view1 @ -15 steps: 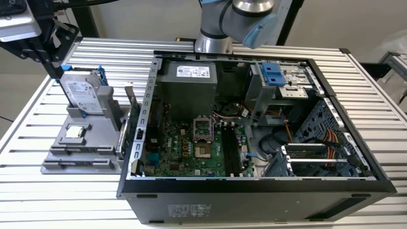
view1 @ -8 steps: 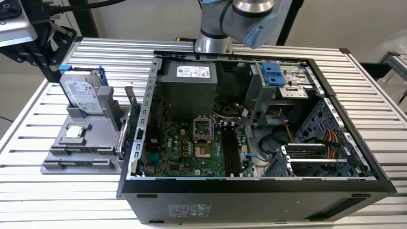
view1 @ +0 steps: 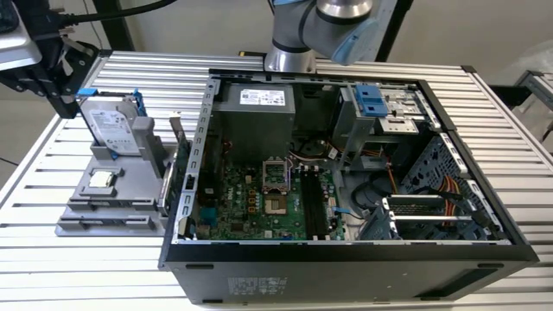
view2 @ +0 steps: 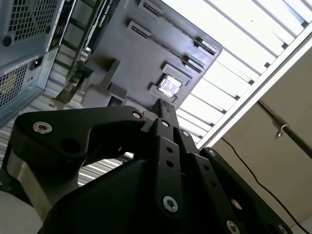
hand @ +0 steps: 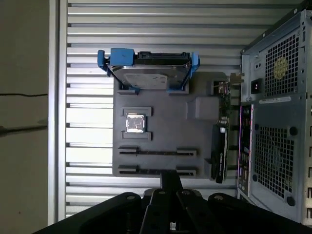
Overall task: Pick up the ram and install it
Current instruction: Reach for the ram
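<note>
Both tray slots [hand: 157,152] near the closed, seemingly empty tool [hand: 170,178] hold a thin stick each, and the ram [view1: 309,202] looks seated there, apart from the tool, light, stiff, fragile, best pinched on its long bare edges.

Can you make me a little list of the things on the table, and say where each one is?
slatted table: holds everything
computer case: lying open, motherboard showing
grey holder: at the exterior view's left of the case
hard drive: upright in the holder
processor chip: flat in the holder's square pocket
long slots: two on the holder, both hold a thin ram stick
gripper: hovering near the holder, outside the case
</note>
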Robot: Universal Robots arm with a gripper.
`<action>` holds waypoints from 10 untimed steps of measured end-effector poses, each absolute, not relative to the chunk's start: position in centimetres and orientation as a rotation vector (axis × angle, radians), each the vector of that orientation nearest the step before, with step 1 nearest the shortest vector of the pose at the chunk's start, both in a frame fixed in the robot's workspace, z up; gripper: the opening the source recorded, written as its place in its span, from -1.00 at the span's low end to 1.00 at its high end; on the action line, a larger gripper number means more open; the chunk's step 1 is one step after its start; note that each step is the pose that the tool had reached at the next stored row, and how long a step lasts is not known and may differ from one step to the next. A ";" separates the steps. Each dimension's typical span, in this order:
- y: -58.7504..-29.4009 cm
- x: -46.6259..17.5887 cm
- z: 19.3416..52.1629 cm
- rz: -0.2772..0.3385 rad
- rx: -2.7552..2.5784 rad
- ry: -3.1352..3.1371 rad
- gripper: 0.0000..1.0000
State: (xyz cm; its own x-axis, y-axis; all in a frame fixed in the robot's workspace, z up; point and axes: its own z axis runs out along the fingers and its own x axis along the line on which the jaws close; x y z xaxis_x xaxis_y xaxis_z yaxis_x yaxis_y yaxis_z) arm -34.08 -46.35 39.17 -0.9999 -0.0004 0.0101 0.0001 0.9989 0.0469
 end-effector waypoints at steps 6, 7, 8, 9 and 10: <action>-47.2 -34.2 39.2 -0.073 0.000 -3.130 -1.00; -47.3 -34.2 39.2 -0.073 0.000 -3.131 -1.00; -47.4 -34.2 39.2 -0.073 0.000 -3.131 -1.00; -47.6 -34.2 39.2 -0.073 0.000 -3.131 -1.00; -47.6 -34.2 39.2 -0.073 0.000 -3.131 -1.00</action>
State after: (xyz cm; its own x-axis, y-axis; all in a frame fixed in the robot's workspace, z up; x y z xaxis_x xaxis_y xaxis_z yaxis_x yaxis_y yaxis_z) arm -34.20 -47.65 39.17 -0.9999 -0.0004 0.0102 0.0001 0.9989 0.0469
